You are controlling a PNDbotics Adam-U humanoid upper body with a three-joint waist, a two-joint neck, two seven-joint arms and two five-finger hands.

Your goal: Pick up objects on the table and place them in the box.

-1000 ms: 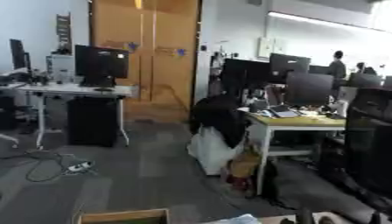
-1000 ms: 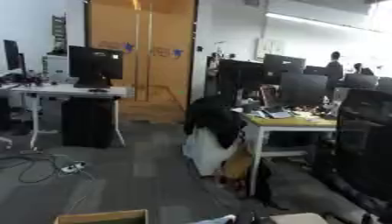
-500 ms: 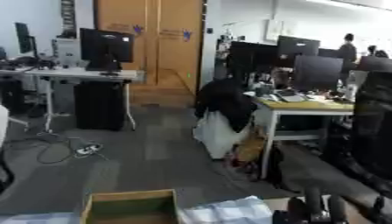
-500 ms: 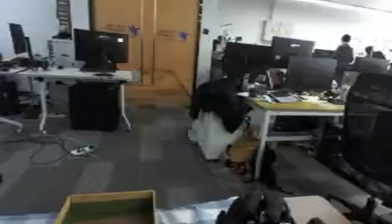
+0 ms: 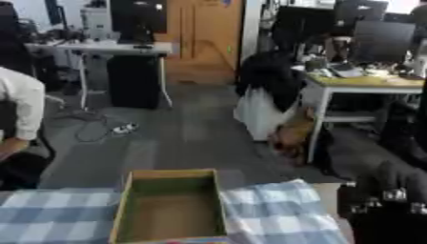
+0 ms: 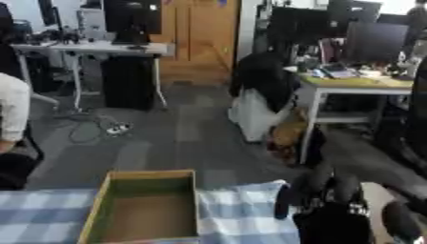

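Observation:
An open cardboard box (image 5: 171,209) stands on a table covered with a blue and white checked cloth (image 5: 267,214), at the bottom middle of both views. Its inside shows only bare brown floor. My right hand (image 6: 333,209), black, rises at the lower right beside the box, fingers (image 6: 321,180) pointing up and apart, holding nothing. The picture is blurred. My left hand does not show. No loose objects show on the strip of table in view.
Beyond the table lies grey office floor with cables (image 5: 100,128). A desk with monitors (image 5: 108,47) stands far left, another desk (image 5: 367,83) with a dark jacket on a chair (image 5: 267,78) at right. A person's white sleeve (image 5: 21,107) shows at the left edge.
The whole picture has shifted: the camera has tilted down, so the box, the checked cloth and my right hand have come further into view.

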